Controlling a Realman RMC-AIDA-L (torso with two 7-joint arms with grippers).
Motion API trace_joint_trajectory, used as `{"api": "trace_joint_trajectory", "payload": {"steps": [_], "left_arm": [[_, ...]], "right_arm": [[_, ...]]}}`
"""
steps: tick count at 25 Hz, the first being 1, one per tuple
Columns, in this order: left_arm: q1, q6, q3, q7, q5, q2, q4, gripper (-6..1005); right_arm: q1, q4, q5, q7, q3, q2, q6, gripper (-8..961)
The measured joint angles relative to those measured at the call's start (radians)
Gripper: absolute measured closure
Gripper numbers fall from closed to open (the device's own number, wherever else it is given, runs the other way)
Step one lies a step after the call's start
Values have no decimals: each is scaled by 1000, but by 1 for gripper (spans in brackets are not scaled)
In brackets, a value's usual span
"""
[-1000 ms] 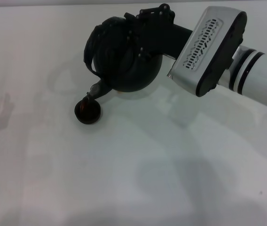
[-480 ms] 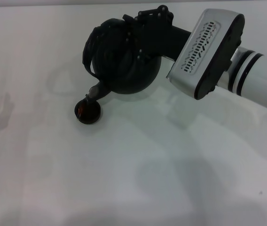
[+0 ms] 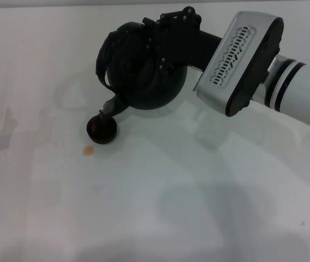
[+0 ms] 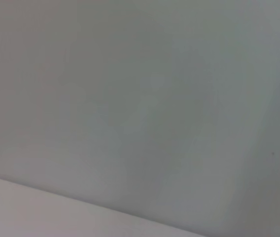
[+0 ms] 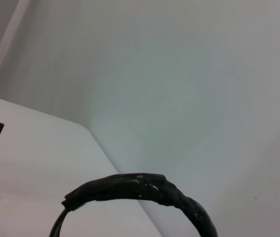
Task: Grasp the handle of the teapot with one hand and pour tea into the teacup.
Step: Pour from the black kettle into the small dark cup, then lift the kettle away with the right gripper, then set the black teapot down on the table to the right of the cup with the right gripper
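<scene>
My right arm [image 3: 286, 82] reaches in from three o'clock; my right claw [image 3: 168, 33] is clenched on the handle [image 3: 105, 54] of the tilted teapot [image 3: 144, 68]. At its seven o'clock, the spout overhangs the teacup [image 3: 101, 129]. An orange drop [image 3: 90, 150] lies at the cup's seven o'clock.

Setting: plain robot test bench, likely a lab | Evidence: bare white table [image 3: 160, 196] filling the head view, white robot arm [image 3: 302, 93] reaching over it | Around the table: blank pale wall [image 5: 179, 74], no household furnishings shown
</scene>
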State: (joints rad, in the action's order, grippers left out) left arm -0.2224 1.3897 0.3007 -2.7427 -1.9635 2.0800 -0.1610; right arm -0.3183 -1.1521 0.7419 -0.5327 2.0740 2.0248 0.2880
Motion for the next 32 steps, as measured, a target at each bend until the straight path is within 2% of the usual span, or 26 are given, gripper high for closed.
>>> {"api": "trace_joint_trajectory", "payload": {"steps": [9, 19, 24, 26, 32], "left_arm": [[0, 0, 0, -1, 0, 0, 0, 138], [3, 0, 0, -4, 0, 0, 0, 138], [3, 0, 0, -5, 0, 0, 0, 137], [4, 0, 0, -4, 0, 0, 4, 137], [6, 0, 0, 0, 0, 0, 11, 137]], "right_arm": [[3, 7, -13, -3, 0, 0, -2, 815], [26, 38, -151, -6, -1, -3, 19, 817], [73, 38, -217, -7, -13, -5, 80, 815], [107, 38, -288, -7, -26, -6, 99, 810], [178, 39, -360, -13, -59, -11, 102, 795]]}}
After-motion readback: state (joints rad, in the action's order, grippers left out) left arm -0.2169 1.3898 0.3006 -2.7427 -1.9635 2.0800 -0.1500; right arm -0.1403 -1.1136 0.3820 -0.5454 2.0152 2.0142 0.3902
